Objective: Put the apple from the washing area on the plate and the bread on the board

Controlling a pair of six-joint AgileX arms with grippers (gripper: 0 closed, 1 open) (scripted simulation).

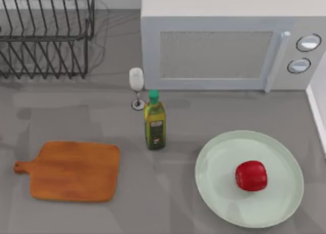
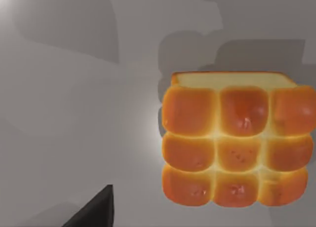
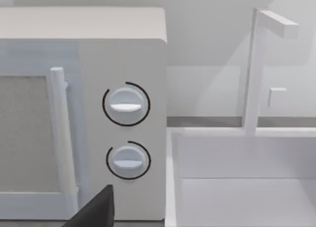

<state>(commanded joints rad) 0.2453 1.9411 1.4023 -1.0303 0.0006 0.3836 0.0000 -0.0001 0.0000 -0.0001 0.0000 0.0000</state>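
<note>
Grey surface point(image 1: 76, 117) was seen carrying the board point(image 1: 71, 170) at left, bare, and the plate point(image 1: 249, 178) at right with the apple point(image 1: 251, 175) resting on it. Bread point(image 2: 237, 143) lay below the left wrist camera; whether either arm's jaws were open or closed could not be told.

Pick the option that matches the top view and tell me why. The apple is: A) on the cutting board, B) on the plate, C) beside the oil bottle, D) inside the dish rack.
B: the red apple sits on the pale green plate, near its centre, while the board lies bare at the table's left.
</note>
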